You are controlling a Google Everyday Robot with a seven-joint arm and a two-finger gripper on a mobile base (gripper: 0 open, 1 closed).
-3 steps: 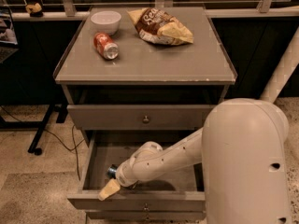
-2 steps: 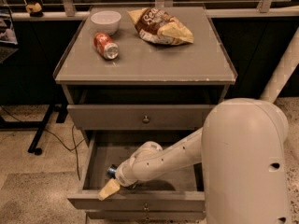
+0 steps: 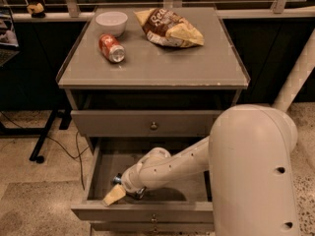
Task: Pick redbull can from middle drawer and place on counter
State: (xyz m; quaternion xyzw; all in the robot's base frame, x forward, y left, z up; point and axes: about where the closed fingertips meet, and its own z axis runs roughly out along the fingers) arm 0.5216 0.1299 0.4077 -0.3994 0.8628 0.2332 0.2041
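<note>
The middle drawer (image 3: 93, 171) is pulled open below the counter (image 3: 162, 63). My arm reaches down into it from the right. My gripper (image 3: 119, 191) sits low in the drawer's front left corner. A small blue and silver bit showing just above the gripper, against the wrist, looks like the redbull can (image 3: 117, 179); most of it is hidden by the arm. Whether the gripper holds it I cannot tell.
On the counter lie a red-orange soda can (image 3: 111, 47) on its side, a white bowl (image 3: 111, 22) and a chip bag (image 3: 170, 28). The shut top drawer front (image 3: 147, 124) sits above the open one. My arm's large white shoulder (image 3: 253, 171) fills the lower right.
</note>
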